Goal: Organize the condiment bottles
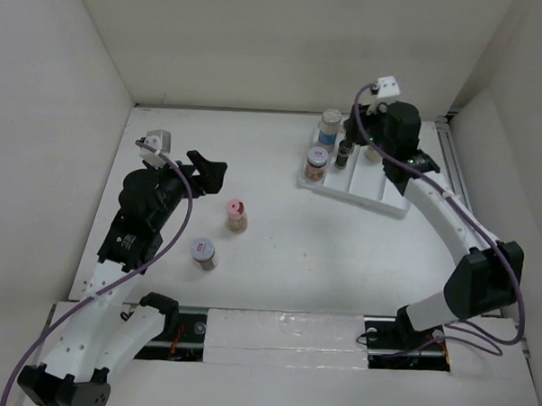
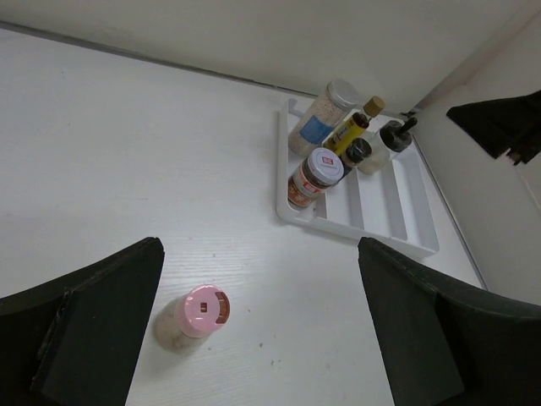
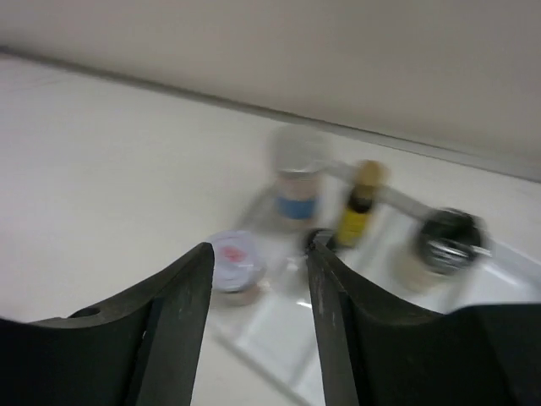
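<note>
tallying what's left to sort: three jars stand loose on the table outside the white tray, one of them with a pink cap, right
Not three, two. The top view shows only the pink-capped jar and a grey-capped jar standing loose on the table, outside the white tray. The rest of your statement holds.

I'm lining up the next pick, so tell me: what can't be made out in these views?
- Right wrist view: motion blur smears every bottle, and the print on the blue-labelled jar is unreadable.
- Top view: the right arm covers the right gripper and part of the black-capped jar.
- Silver-capped jar: it lies outside both wrist views, and from the top its label is too small to read.
</note>
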Action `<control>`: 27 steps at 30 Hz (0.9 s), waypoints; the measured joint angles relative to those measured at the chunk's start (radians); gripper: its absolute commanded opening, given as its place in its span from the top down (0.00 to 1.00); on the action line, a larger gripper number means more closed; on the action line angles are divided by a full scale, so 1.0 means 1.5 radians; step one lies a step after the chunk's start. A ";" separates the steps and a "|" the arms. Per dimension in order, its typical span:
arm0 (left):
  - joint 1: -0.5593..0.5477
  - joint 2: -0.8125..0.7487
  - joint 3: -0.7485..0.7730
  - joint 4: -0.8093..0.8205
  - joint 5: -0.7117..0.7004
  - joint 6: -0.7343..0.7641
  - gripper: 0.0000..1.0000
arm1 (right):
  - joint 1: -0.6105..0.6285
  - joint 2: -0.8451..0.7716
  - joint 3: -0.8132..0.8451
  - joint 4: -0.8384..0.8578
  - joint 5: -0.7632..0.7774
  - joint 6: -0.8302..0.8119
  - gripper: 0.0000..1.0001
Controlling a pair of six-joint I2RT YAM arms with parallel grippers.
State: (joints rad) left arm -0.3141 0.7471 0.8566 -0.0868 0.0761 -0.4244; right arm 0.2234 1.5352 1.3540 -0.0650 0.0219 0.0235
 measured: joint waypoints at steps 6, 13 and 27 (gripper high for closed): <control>0.000 -0.022 0.000 0.000 -0.014 0.000 0.04 | 0.263 -0.012 -0.089 0.066 -0.116 -0.030 0.18; 0.000 -0.041 0.000 -0.011 -0.058 -0.006 0.04 | 0.452 0.121 -0.112 0.058 -0.155 -0.087 0.05; 0.000 -0.049 0.000 -0.017 -0.066 -0.010 0.04 | 0.466 0.294 0.010 0.091 -0.119 -0.108 0.24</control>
State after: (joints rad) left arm -0.3141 0.6739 0.8566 -0.1123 -0.0223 -0.4397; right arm 0.9226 1.9762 1.3697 0.0708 -0.1562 -0.1379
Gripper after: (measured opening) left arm 0.960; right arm 0.821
